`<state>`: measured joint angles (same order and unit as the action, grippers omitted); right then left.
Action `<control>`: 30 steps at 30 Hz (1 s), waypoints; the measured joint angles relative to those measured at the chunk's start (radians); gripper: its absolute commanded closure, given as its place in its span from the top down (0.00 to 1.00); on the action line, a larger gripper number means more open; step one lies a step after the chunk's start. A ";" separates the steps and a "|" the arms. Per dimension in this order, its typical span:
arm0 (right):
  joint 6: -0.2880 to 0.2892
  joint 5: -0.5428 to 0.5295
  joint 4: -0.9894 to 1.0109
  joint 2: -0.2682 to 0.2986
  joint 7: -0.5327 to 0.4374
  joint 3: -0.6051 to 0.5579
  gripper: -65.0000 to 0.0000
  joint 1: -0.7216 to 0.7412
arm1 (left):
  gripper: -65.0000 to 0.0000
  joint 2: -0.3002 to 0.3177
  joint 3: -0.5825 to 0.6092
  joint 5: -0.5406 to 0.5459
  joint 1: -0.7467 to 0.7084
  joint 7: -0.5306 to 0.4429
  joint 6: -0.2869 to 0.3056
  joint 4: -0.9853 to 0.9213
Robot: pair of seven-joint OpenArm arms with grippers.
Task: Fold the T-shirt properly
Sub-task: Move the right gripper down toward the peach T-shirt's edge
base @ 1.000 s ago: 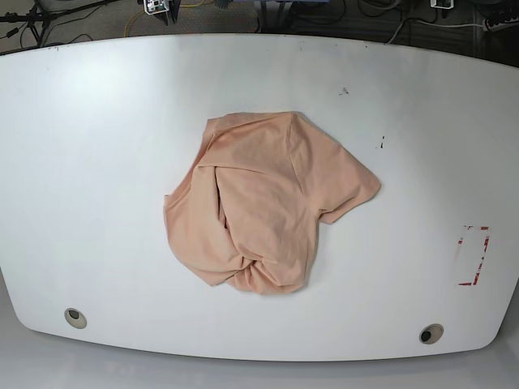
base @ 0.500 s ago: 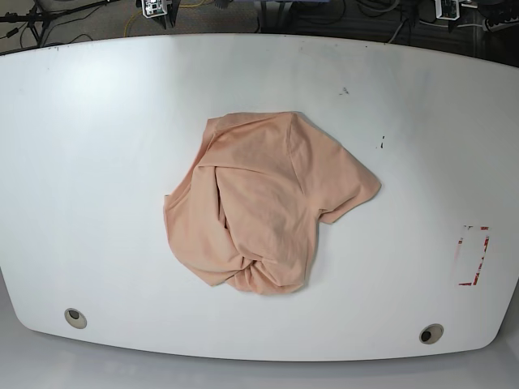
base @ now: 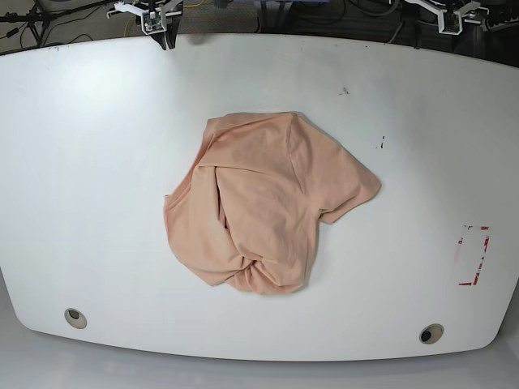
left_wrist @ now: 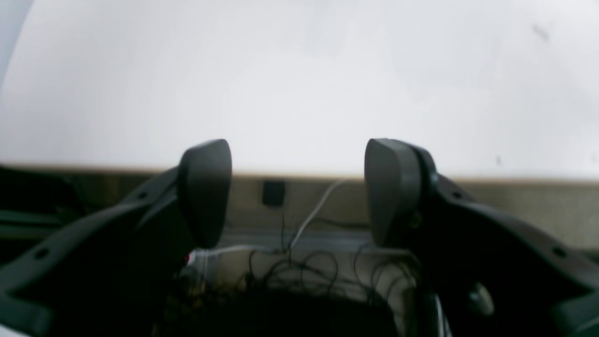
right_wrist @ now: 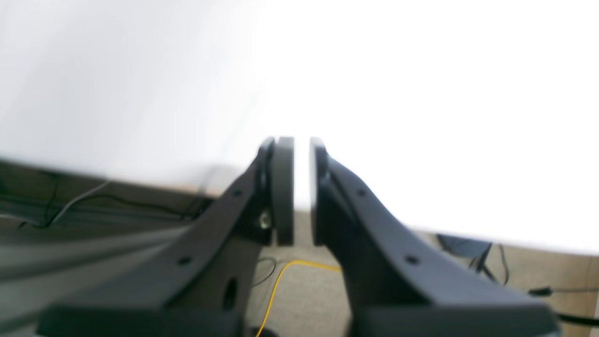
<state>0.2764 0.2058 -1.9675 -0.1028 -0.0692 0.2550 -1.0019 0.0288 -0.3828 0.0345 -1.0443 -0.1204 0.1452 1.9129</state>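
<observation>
Well ahead of both grippers, the T-shirt (base: 263,203) lay crumpled mid-table (base: 97,178), a soft, wrinkled peach heap with one short sleeve poking out. At the far edge, the right gripper (right_wrist: 302,187) hung with its flat dark fingers (right_wrist: 283,187) nearly together, a thin slit between them, gripping nothing. Farther along, the left gripper (left_wrist: 297,192) held its rounded matte pads (left_wrist: 206,187) wide apart, empty, over smooth white tabletop.
</observation>
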 measured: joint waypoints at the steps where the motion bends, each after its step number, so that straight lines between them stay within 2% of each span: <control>1: 0.000 0.000 0.000 0.000 0.002 0.000 0.07 0.006 | 0.64 0.000 0.000 0.000 0.007 0.000 0.000 0.000; 10: -0.003 0.004 0.000 -0.006 -0.001 0.000 0.07 0.092 | 0.65 -0.001 0.000 0.000 0.066 0.000 -0.003 0.000; 16: -0.005 0.004 0.000 -0.012 0.014 0.008 0.10 0.124 | 0.65 -0.001 0.004 0.001 0.081 0.000 -0.003 0.006; 22: -0.005 0.003 -0.001 -0.014 0.003 0.005 0.23 0.155 | 0.68 -0.001 0.006 0.002 0.082 -0.001 -0.003 0.009; 24: -0.007 0.004 -0.001 -0.014 0.004 0.005 0.35 0.155 | 0.71 -0.001 0.006 0.002 0.079 0.000 -0.003 0.009; 30: -0.004 0.003 -0.006 -0.016 0.023 0.006 0.46 0.167 | 0.74 -0.005 0.001 0.004 0.097 -0.001 -0.003 0.009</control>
<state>0.2722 0.2089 -1.9739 -0.1192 -0.0460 0.2607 -0.8352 0.0238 -0.3820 0.0387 -0.9474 -0.1215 0.1425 1.9217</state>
